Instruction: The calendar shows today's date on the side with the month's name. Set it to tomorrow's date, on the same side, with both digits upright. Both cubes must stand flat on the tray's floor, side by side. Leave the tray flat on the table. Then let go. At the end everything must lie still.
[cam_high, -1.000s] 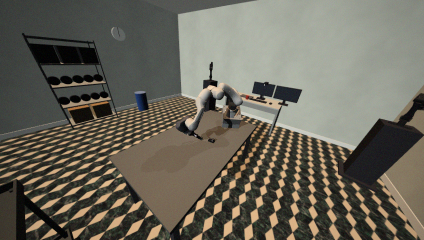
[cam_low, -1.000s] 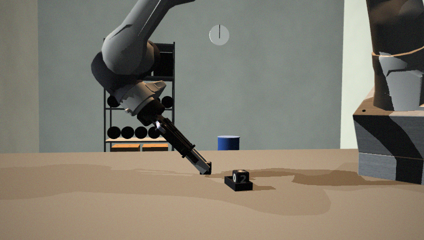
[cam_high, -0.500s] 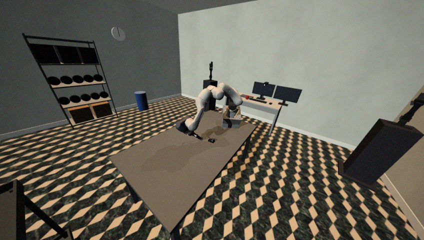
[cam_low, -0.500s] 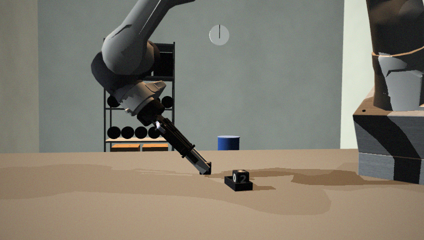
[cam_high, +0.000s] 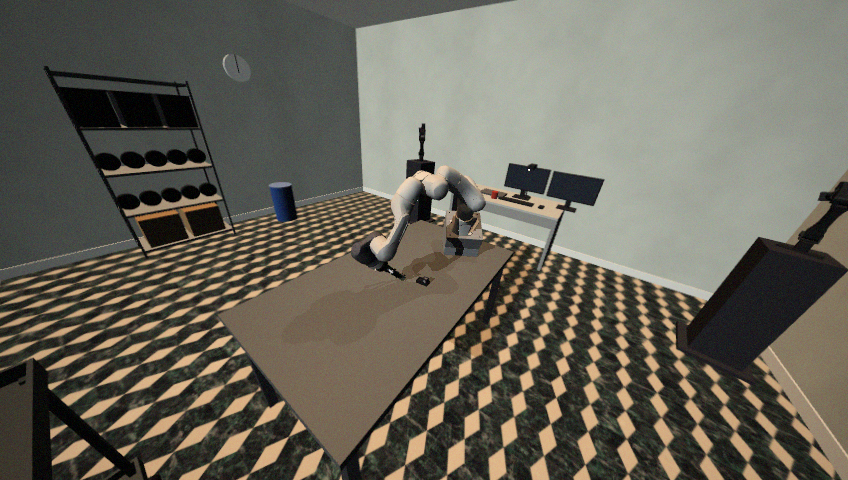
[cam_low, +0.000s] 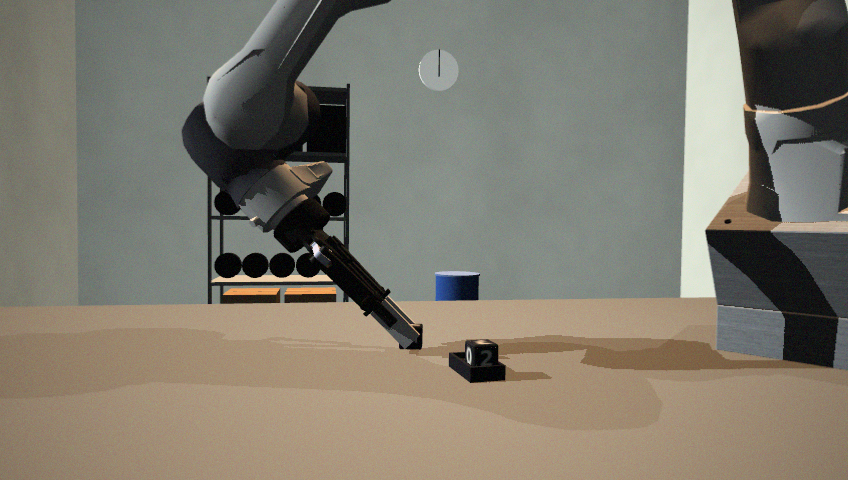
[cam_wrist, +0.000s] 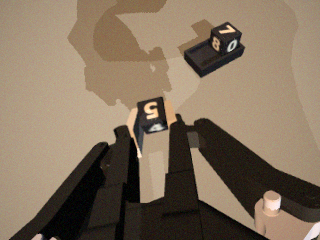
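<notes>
As the exterior view looks across the brown table, nearest is the black tray, flat on the tabletop. One end holds the seated cube, with 0 and 2 on its visible sides there; the wrist view shows 7, 8 and 0. Toward ten o'clock from the tray, near but apart, the gripper slants down, its fingers clamped on the loose cube, whose 5 and 4 face the wrist camera. At two o'clock stands the arm's grey base block. Beyond the table, toward twelve o'clock, is a blue barrel; at eleven o'clock, a dark rack.

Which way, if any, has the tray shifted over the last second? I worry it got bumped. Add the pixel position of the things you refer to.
No visible shift: in the exterior view the tray (cam_high: 423, 284) (cam_low: 486, 373) (cam_wrist: 202, 71) sits just right of below the blue barrel (cam_high: 282, 202) (cam_low: 457, 286), as before.
</notes>
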